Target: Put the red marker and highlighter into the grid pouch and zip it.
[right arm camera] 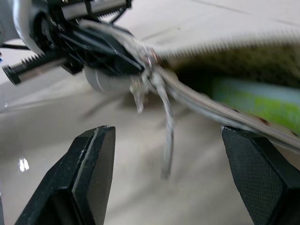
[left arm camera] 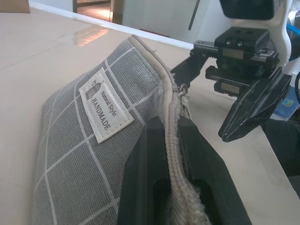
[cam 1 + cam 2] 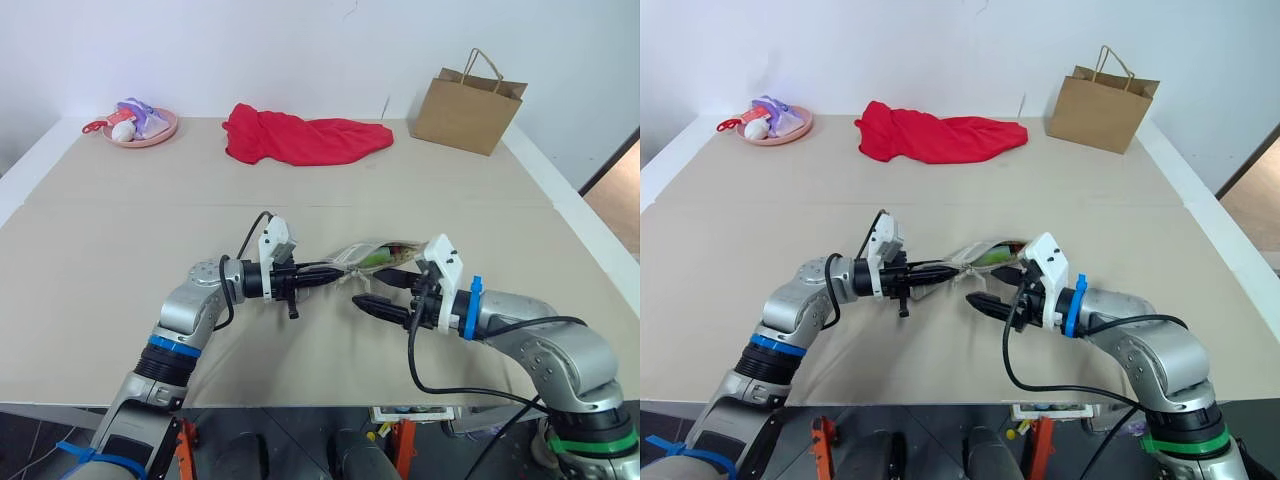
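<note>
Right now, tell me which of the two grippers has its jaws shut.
The left gripper: its jaws are clamped on the grid pouch at the zipper edge. The right gripper hangs open before the zipper pull.

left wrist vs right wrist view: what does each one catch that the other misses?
Left wrist view: the grid pouch's grey checked face with its white label, and the left gripper shut on the pouch's zipper edge. Right wrist view: the pouch mouth gaping, the highlighter green inside, the zipper pull dangling between the open fingers of the right gripper. Both: the pouch's zipper edge and the beige table.
</note>
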### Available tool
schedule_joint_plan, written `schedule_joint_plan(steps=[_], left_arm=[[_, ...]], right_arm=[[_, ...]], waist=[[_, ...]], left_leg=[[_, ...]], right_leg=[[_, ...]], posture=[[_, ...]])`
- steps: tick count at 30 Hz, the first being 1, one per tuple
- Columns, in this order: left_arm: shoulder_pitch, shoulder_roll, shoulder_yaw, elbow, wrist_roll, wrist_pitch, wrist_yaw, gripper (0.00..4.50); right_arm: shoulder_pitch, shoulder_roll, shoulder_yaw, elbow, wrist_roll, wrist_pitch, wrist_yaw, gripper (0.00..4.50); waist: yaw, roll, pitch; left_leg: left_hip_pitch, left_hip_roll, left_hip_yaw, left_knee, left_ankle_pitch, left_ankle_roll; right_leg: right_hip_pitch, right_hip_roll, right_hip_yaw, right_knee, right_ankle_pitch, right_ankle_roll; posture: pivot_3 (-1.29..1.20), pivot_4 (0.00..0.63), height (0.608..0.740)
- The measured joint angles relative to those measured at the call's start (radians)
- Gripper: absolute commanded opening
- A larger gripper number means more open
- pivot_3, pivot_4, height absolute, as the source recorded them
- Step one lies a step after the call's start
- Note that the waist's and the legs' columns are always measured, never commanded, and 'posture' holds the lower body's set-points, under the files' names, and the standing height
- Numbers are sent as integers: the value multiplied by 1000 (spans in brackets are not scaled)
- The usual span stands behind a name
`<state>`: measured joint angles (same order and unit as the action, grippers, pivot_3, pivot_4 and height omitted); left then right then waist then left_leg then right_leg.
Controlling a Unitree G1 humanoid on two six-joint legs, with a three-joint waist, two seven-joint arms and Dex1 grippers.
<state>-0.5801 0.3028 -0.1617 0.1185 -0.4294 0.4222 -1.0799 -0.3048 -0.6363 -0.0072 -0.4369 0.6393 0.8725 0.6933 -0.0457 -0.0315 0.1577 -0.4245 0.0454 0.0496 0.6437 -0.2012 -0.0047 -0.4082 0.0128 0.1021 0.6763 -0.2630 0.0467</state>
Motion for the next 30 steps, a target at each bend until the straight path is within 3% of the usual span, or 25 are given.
schedule_joint_plan(steps=[3, 9, 10, 20, 30], left_arm=[[0, 0, 0, 0, 0, -2, 0, 0], [0, 0, 0, 0, 0, -3, 3, 0], [0, 0, 0, 0, 0, -3, 3, 0], [1, 0, 0, -1, 0, -3, 3, 0], [4, 3, -10, -12, -1, -2, 3, 0]], right_arm=[[-17, 2, 12, 12, -5, -2, 5, 3215], [-27, -5, 21, 26, -14, -27, 45, 394], [-27, -10, 21, 26, -14, -30, 52, 104], [-22, -56, 14, 27, -18, -54, 107, 104], [26, -276, -135, 266, -158, -198, 134, 104]], waist=[[1, 0, 0], [1, 0, 0], [1, 0, 0], [1, 0, 0], [3, 0, 0]], left_leg=[[0, 0, 0, -1, 0, 0], [0, 0, 0, -1, 0, 0], [0, 0, 0, -1, 0, 0], [0, 0, 0, -1, 0, 0], [0, -1, 1, -1, 0, 0]], right_leg=[[0, 0, 0, 0, 0, -1], [0, 0, -1, 0, 0, 0], [0, 0, 0, 0, -1, 0], [0, 0, 0, 0, -1, 1], [0, -2, 0, -1, -1, 1]], posture=[[0, 150, 740], [0, 150, 740], [0, 150, 740], [0, 150, 740], [0, 150, 740]])
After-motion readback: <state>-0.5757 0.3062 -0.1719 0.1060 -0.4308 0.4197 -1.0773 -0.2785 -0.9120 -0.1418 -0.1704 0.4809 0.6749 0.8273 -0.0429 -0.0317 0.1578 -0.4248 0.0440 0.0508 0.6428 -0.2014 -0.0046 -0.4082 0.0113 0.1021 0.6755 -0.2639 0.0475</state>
